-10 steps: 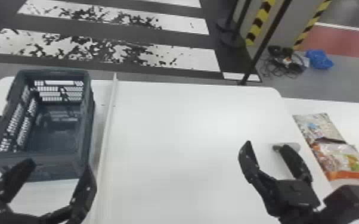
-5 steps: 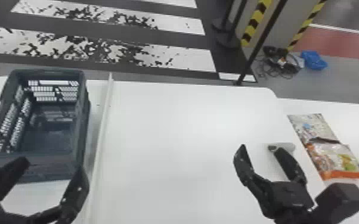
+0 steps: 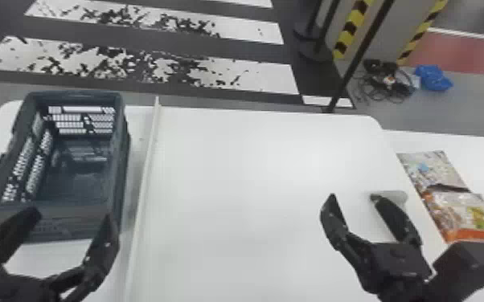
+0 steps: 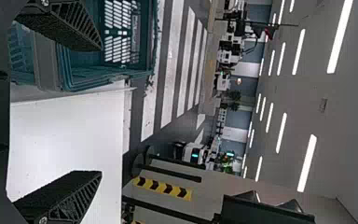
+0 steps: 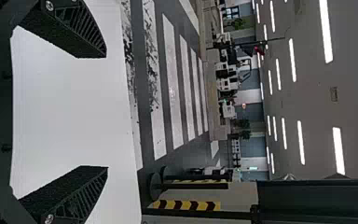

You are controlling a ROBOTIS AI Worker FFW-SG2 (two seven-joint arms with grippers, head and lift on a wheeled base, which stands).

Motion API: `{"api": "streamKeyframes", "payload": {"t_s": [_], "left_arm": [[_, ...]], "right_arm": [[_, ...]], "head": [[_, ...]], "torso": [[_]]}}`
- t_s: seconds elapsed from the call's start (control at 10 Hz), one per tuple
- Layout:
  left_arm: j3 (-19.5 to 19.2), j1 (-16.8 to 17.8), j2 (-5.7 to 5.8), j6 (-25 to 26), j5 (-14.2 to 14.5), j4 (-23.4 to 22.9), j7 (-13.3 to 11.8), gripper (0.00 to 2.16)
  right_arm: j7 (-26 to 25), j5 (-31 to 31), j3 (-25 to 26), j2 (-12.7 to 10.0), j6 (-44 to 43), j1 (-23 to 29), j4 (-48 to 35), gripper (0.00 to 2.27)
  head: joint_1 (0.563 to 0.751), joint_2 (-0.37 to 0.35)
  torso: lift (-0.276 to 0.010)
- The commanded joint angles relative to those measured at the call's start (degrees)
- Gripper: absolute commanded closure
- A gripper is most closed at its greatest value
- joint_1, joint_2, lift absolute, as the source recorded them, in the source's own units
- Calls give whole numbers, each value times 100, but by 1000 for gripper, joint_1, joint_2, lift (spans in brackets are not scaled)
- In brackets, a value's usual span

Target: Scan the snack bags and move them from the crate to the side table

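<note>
Head view: snack bags (image 3: 458, 207) lie at right, presumably already scanned; left gripper (image 3: 71, 216), lower left near the crate (image 3: 119, 168), and right gripper (image 3: 353, 196), lower right, gape empty.

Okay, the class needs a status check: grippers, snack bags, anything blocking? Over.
Left gripper near crate, right gripper above white table; both open, holding nothing. Two snack bags on side table. Pale strip beside crate, possible snag.

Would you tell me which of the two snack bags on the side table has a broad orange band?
The nearer bag has it, along the edge towards the robot; the farther bag is mostly pale with a small blue patch.
</note>
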State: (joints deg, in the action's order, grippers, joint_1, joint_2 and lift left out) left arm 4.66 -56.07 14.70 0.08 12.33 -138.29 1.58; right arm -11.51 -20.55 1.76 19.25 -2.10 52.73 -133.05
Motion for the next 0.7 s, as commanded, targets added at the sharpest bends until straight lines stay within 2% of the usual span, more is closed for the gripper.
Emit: {"api": "streamKeyframes", "payload": {"t_s": [0.0,0.6], "left_arm": [[-35,0,-11,24,6,-5,0,43],[-79,-35,-108,59,6,4,0,70]], "right_arm": [[9,7,-18,9,-4,0,-1,76],[35,-64,-44,88,13,26,-54,70]], "head": [[695,-168],[695,-148]], "torso": [[-87],[-87]]}}
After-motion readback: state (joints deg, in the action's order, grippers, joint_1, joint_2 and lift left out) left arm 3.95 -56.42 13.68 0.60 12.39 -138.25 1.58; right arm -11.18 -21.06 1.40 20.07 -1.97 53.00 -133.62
